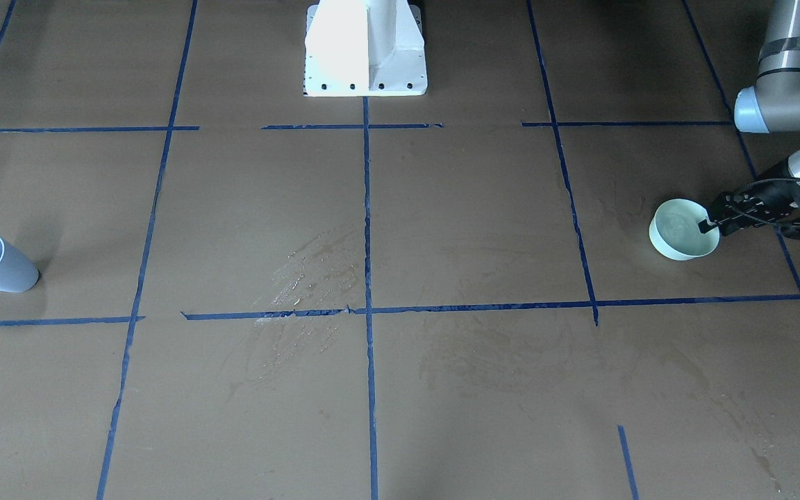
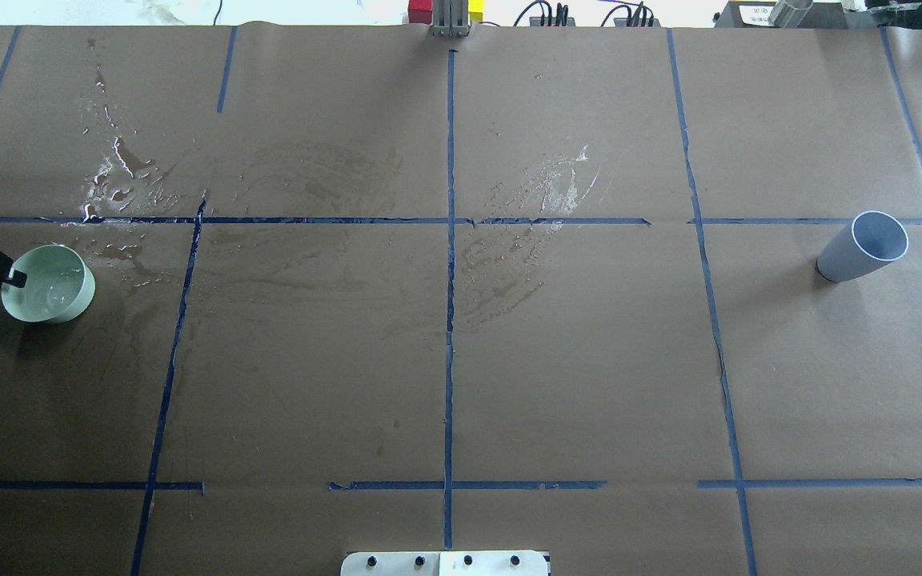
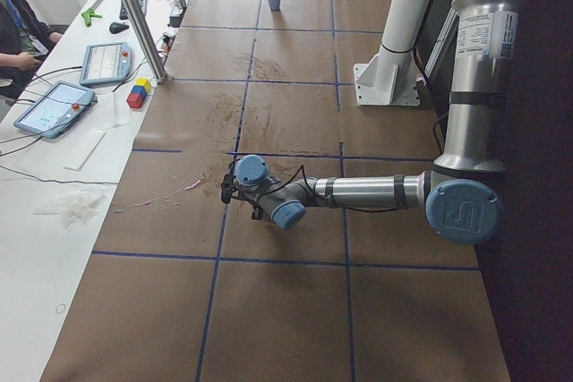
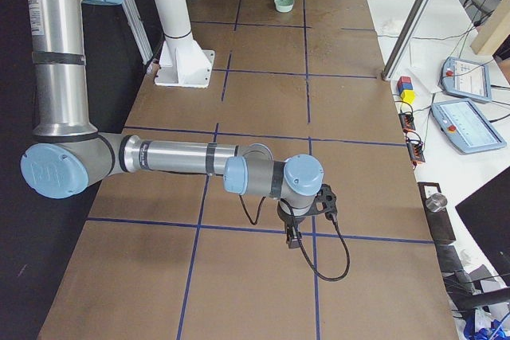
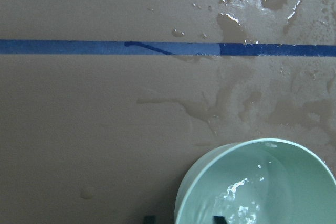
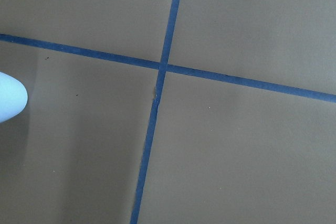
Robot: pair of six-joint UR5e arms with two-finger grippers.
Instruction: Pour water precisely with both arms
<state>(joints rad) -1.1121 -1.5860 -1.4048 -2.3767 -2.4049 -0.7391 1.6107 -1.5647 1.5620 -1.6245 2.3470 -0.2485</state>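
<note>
Some water [image 5: 262, 182] in bowl [image 1: 674, 251], left end effector [image 5: 184, 220] astride.

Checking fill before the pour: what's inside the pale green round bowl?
Clear water with bright glints sits in the pale green round bowl. The left gripper covers a small patch at the rim.

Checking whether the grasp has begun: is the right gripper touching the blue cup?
Apart. The overhead view shows the blue cup alone, bare paper all round it, no right gripper near.
</note>
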